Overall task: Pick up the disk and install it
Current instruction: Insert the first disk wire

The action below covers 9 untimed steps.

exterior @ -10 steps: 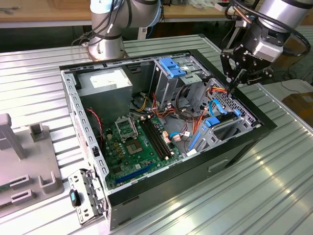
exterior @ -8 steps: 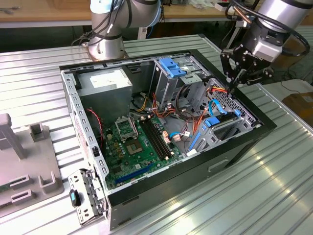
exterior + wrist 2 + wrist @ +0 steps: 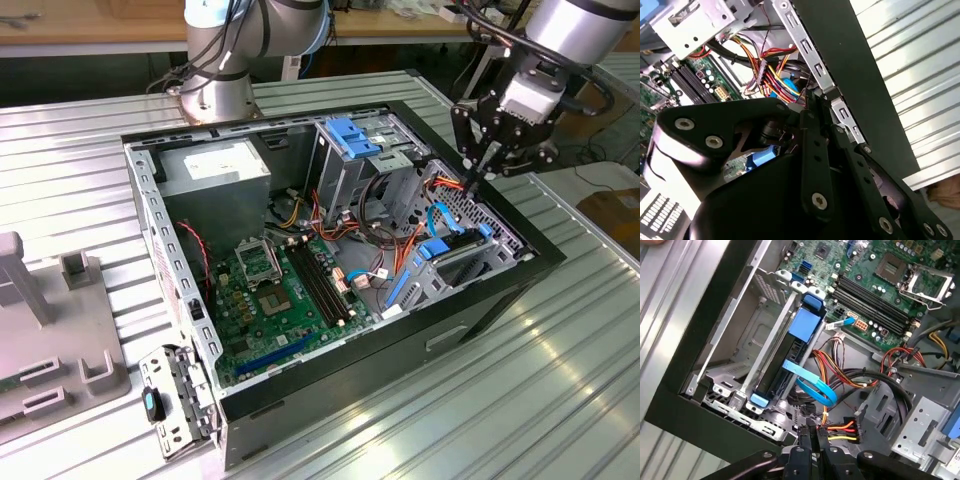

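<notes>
The disk (image 3: 774, 371) stands edge-on in the metal bay (image 3: 735, 340) of the open computer case (image 3: 470, 320), a dark slab between bright blue rails with a blue tab (image 3: 802, 322) at its end. In the exterior view the disk (image 3: 447, 252) sits by the case's wall on the exterior view's right. My gripper (image 3: 484, 168) hangs just above that wall, close to the bay. Its black fingers (image 3: 810, 437) are pressed together, shut, with nothing visible between them. The tips are next to a black power plug (image 3: 840, 429) with red, yellow and orange wires.
A blue flat cable (image 3: 815, 387) loops beside the disk. Inside the case are a green motherboard (image 3: 280, 290), a grey power-supply box (image 3: 215, 170) and a blue-topped drive cage (image 3: 350, 135). A grey fixture (image 3: 40, 330) sits on the ribbed table at the exterior view's left.
</notes>
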### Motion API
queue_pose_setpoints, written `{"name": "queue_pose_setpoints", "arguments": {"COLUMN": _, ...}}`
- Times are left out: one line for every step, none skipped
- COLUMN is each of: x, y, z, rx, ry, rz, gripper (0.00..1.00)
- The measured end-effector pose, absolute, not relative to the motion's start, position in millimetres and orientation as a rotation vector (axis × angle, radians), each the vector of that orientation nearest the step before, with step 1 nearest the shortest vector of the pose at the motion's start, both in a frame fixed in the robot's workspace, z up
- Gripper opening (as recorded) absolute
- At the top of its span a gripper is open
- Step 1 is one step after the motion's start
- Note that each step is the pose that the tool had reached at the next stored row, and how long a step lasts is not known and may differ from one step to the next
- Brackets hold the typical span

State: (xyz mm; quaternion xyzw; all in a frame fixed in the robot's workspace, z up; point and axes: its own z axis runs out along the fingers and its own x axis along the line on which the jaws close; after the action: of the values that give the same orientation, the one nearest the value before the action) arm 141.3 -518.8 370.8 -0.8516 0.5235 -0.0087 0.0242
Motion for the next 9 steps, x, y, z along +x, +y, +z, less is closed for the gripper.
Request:
{"name": "queue_pose_setpoints", "arguments": {"x": 141.3, "y": -518.8, "z": 370.4, "rx": -2.617, "ry": 1.649, "rz": -0.028, "gripper": 0.16}}
{"name": "queue_pose_setpoints", "arguments": {"x": 141.3, "y": -518.9, "z": 370.1, "rx": -2.601, "ry": 1.674, "rz": -0.028, "gripper": 0.16}}
{"name": "queue_pose_setpoints", "arguments": {"x": 141.3, "y": -518.8, "z": 369.5, "rx": -2.57, "ry": 1.723, "rz": -0.03, "gripper": 0.16}}
{"name": "queue_pose_setpoints", "arguments": {"x": 141.3, "y": -518.9, "z": 369.0, "rx": -2.541, "ry": 1.766, "rz": -0.031, "gripper": 0.16}}
{"name": "queue_pose_setpoints", "arguments": {"x": 141.3, "y": -518.8, "z": 368.4, "rx": -2.506, "ry": 1.815, "rz": -0.033, "gripper": 0.16}}
{"name": "queue_pose_setpoints", "arguments": {"x": 141.3, "y": -518.8, "z": 367.8, "rx": -2.472, "ry": 1.862, "rz": -0.034, "gripper": 0.16}}
{"name": "queue_pose_setpoints", "arguments": {"x": 141.3, "y": -518.9, "z": 366.9, "rx": -2.412, "ry": 1.94, "rz": -0.036, "gripper": 0.16}}
{"name": "queue_pose_setpoints", "arguments": {"x": 141.3, "y": -518.8, "z": 366.7, "rx": -2.395, "ry": 1.962, "rz": -0.037, "gripper": 0.16}}
{"name": "queue_pose_setpoints", "arguments": {"x": 141.3, "y": -518.8, "z": 366.5, "rx": -2.379, "ry": 1.982, "rz": -0.037, "gripper": 0.16}}
